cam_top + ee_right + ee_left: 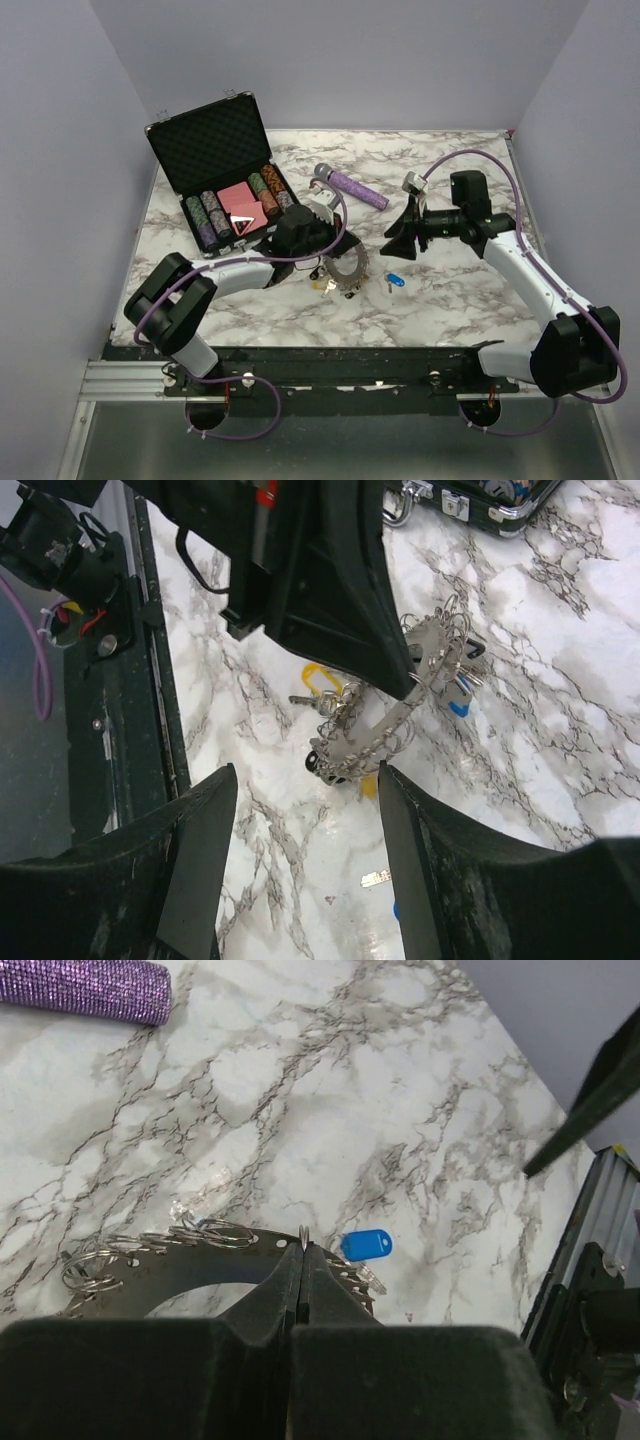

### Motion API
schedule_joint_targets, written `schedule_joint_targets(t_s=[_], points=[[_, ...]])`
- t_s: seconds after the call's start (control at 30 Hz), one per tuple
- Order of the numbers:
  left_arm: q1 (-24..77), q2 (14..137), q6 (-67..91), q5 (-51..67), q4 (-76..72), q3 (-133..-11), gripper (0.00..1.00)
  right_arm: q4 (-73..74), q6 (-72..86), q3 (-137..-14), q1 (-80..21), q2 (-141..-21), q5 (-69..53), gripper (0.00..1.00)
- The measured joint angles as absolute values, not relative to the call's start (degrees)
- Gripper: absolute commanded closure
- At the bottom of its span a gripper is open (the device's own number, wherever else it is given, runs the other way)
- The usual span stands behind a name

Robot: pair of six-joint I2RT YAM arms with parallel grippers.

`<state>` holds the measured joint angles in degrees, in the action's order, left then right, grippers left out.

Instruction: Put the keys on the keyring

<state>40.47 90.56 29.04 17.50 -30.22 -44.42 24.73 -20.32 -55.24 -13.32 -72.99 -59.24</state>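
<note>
The left pincer (302,1248) is clamped tight on the edge of the keyring (190,1260), near the middle of the counter (450,300). The right wrist view shows a yellow key (318,675) by the ring. The left wrist view shows a blue key (366,1245) just past it. The right pincer (305,775) is wide apart, holding nothing.

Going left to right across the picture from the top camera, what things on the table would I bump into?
Open poker chip case → toothed keyring → blue key. The purple microphone lies farther back, in line with the keyring, so I left it out.
</note>
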Motion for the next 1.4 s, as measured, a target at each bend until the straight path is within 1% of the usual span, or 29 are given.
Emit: schedule_joint_targets(t_s=[0.27, 0.37, 0.47, 0.5, 0.53, 0.6, 0.63, 0.67, 0.77, 0.93, 1.03, 1.1, 1.17, 1.27, 1.3, 1.4], points=[[40.7, 99.0, 29.1, 13.4, -23.0, -51.6, 1.00, 22.9, -19.4, -53.5, -12.0, -72.9, -59.2, 0.33], [40.8, 101.2, 29.2, 11.9, -20.2, -53.8, 0.95, 22.4, -19.3, -53.3, -11.8, -72.9, -59.2, 0.33], [40.8, 102.3, 29.5, 10.3, -17.9, -55.0, 0.84, 22.2, -19.3, -53.1, -11.6, -72.9, -59.2, 0.33], [40.8, 102.4, 29.6, 9.7, -17.1, -55.1, 0.79, 22.2, -19.3, -53.0, -11.5, -73.0, -59.2, 0.32], [40.7, 102.4, 29.6, 9.3, -16.6, -55.2, 0.70, 22.1, -19.3, -52.9, -11.5, -73.1, -59.2, 0.32], [40.8, 102.4, 29.8, 8.3, -16.0, -55.3, 0.59, 21.9, -19.3, -52.7, -11.5, -73.5, -59.2, 0.32], [40.7, 102.3, 30.0, 7.8, -15.7, -55.3, 0.54, 21.9, -19.4, -52.5, -11.5, -73.9, -59.2, 0.32], [40.7, 102.2, 30.0, 7.4, -15.3, -55.3, 0.50, 21.9, -19.6, -52.2, -11.5, -74.4, -59.2, 0.33], [40.7, 100.8, 30.0, 6.5, -14.7, -55.0, 0.45, 22.0, -20.1, -51.7, -11.5, -76.3, -59.0, 0.34], [40.7, 92.1, 29.9, 5.3, -15.1, -51.9, 0.38, 22.1, -21.1, -51.2, -12.3, -78.6, -56.3, 0.37], [40.6, 83.8, 29.3, 4.3, -16.4, -47.9, 0.29, 21.9, -21.2, -51.2, -14.7, -80.5, -52.6, 0.38], [40.2, 74.5, 28.5, 4.0, -17.3, -43.5, 0.22, 22.0, -21.5, -51.5, -17.9, -82.5, -49.5, 0.41], [39.5, 68.8, 28.3, 4.6, -17.4, -40.8, 0.20, 22.4, -22.2, -52.8, -20.6, -85.2, -47.1, 0.43], [35.4, 58.3, 28.6, 9.4, -14.4, -38.1, 0.18, 24.1, -24.6, -56.6, -22.4, -90.0, -45.0, 0.43], [33.2, 54.9, 28.5, 11.2, -12.1, -38.0, 0.16, 24.8, -26.0, -58.1, -22.4, -91.5, -44.3, 0.43], [29.5, 48.7, 26.5, 13.2, -6.5, -38.0, 0.12, 26.2, -29.9, -61.8, -22.4, -95.0, -42.7, 0.44]])
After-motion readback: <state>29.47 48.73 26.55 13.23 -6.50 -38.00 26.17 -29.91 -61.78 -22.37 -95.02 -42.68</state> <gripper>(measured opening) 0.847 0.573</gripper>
